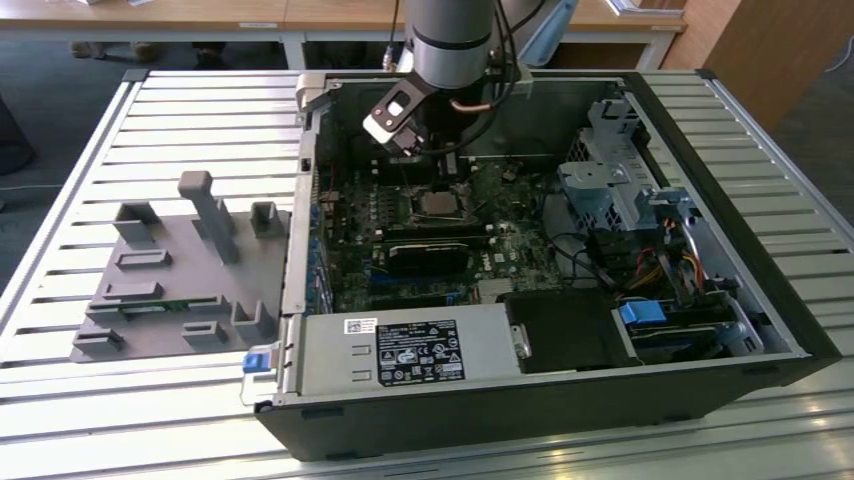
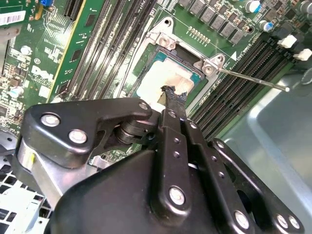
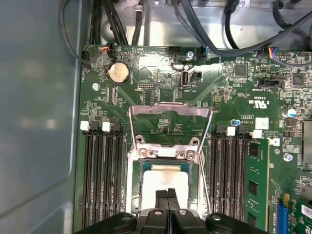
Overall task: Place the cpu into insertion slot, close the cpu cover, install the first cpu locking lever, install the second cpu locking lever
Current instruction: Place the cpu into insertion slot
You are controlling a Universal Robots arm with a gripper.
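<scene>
**Black two-fingered end effector closed over small flat square silver-grey cpu**

Shut tight, fingertips together, with nothing gripped between them. Poised at one edge of the cpu's pale face in both wrist views; cannot tell whether touching. Carried on a grey cylindrical robot arm reaching down into the case in the exterior view.

Just under the tips: the cpu, seated flat inside the small square dark insertion slot, silvery-rimmed. Swung up and away from the slot, not closed: thin silvery cpu cover, a metal frame plate with green board showing through its square window. Sticking out free from one corner of the slot in the second wrist view: thin silvery wire locking lever, not latched down.

Flanked on both sides by long black memory slots, all on a green motherboard. Housed in an open black computer case, with a grey white-labelled box along one edge. Set on a pale slatted metal counter. Towards the exterior view's left, apart from the case: a grey moulded fixture with upright pegs.
</scene>
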